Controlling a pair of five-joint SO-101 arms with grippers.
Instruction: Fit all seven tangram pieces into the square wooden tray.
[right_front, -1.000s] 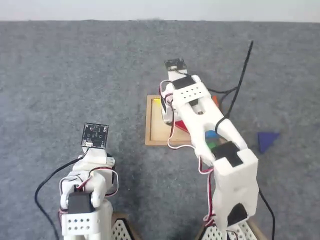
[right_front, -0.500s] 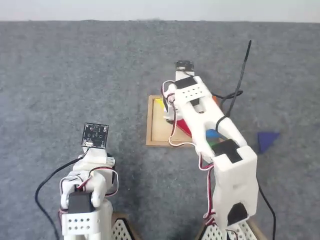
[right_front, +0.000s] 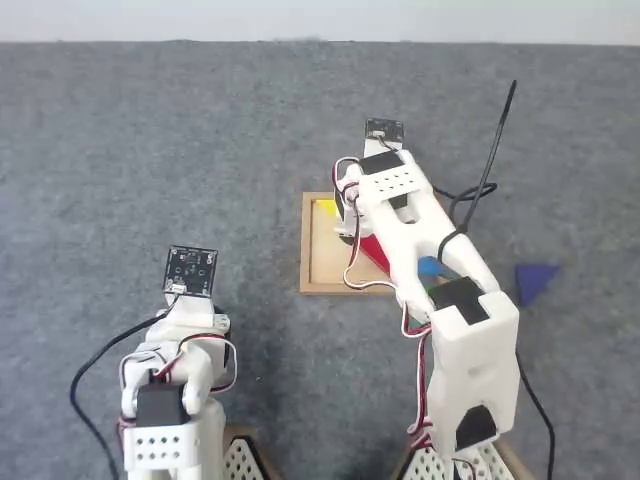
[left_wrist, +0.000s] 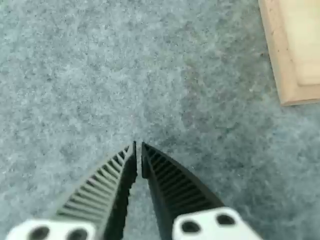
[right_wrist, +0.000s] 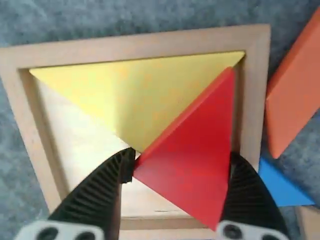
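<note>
In the high view the right arm (right_front: 400, 220) lies across the square wooden tray (right_front: 307, 245), hiding most of its floor. A yellow corner and a red sliver show past it. The right wrist view looks into the tray.

The yellow triangle (right_wrist: 135, 95) lies flat, its long edge against one wall and its apex pointing to the tray's middle. The red triangle (right_wrist: 192, 160) sits between the fingers of the right gripper (right_wrist: 181, 165), which is spread wide and touches it on both sides, apparently gripping it. One short edge runs along the yellow triangle's. Its long edge follows the wall nearest the orange piece (right_wrist: 295, 100), partly hidden behind a finger. One tip seems to overlap the rim, so it may not be seated.

The orange piece and a blue piece (right_wrist: 277, 185) lie just outside the tray, both cut off. A dark blue triangle (right_front: 533, 280) lies well apart on the grey carpet (left_wrist: 75, 75).

The left gripper (left_wrist: 138, 146) hangs over bare carpet near a tray corner, with only a thin slit between its fingers and nothing in it.
</note>
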